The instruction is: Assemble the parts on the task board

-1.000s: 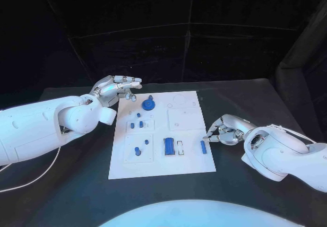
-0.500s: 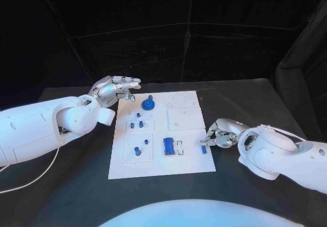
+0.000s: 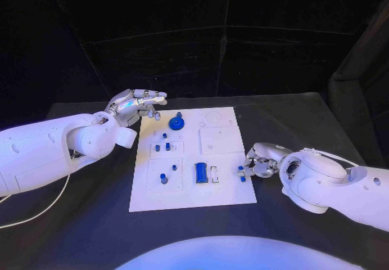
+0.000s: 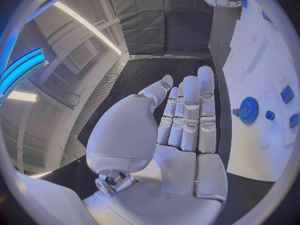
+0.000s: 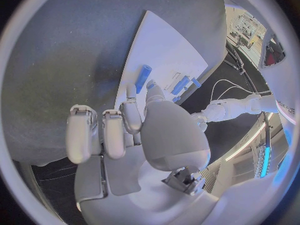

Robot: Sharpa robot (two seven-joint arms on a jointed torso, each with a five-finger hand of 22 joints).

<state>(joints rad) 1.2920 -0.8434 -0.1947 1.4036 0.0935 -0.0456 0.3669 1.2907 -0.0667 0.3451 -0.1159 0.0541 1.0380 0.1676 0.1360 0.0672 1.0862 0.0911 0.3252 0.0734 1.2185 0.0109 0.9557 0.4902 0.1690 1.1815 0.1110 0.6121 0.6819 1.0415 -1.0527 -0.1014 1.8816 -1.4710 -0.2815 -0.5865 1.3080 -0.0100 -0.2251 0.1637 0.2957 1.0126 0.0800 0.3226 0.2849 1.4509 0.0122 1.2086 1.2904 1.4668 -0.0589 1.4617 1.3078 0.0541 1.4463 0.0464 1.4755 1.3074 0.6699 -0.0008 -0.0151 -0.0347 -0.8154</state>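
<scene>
The white task board (image 3: 223, 194) lies mid-table with several blue parts on it. A blue gear (image 3: 177, 122) stands near its far end; the left wrist view has the gear (image 4: 249, 110) on the board (image 4: 256, 60). My left hand (image 3: 134, 104) hovers at the board's far left corner, fingers straight and holding nothing (image 4: 187, 115). My right hand (image 3: 261, 161) is at the board's right edge. Its thumb and a finger close around the near end of a small blue bar (image 3: 242, 173). In the right wrist view the bar (image 5: 143, 78) lies on the board (image 5: 162, 45) just past the hand (image 5: 134, 130).
A larger blue block (image 3: 200, 172) and a white piece (image 3: 215, 174) sit left of the bar. Small blue pegs (image 3: 163, 147) stand in the board's left column. Black table (image 3: 308, 118) surrounds the board, with dark curtains behind.
My right hand has moved only slightly and is still shut at the blue bar. My left hand has hardly moved.
</scene>
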